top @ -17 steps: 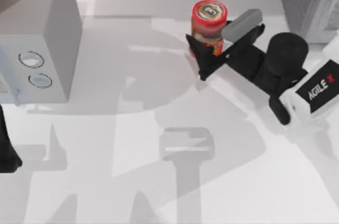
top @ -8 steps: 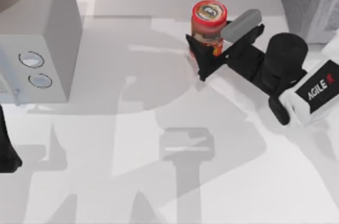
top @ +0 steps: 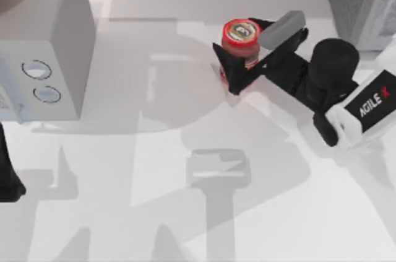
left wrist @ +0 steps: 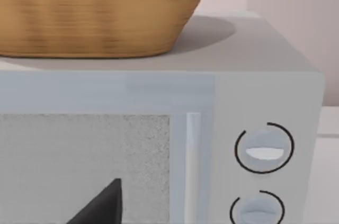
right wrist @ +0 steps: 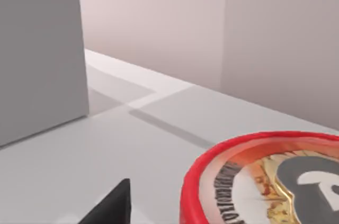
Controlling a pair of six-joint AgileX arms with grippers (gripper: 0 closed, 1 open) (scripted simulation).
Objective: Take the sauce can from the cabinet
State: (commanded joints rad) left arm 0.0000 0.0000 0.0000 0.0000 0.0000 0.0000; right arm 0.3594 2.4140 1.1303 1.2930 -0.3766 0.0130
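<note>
Lower now than a second ago, the sauce can [top: 242,39] sits loose between the right gripper's [top: 238,57] fingers; rigid, probably slick metal, best squeezed mid-body.

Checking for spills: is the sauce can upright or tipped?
Upright: the sauce can shows its round top to the overhead camera, standing on the table between the right gripper's fingers.

Top view looks straight down; both wrist views sit close, level.

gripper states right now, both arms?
Left gripper: parked facing the light grey box, fingers cannot be told.
Right gripper: open around the sauce can, out on the table.
</note>
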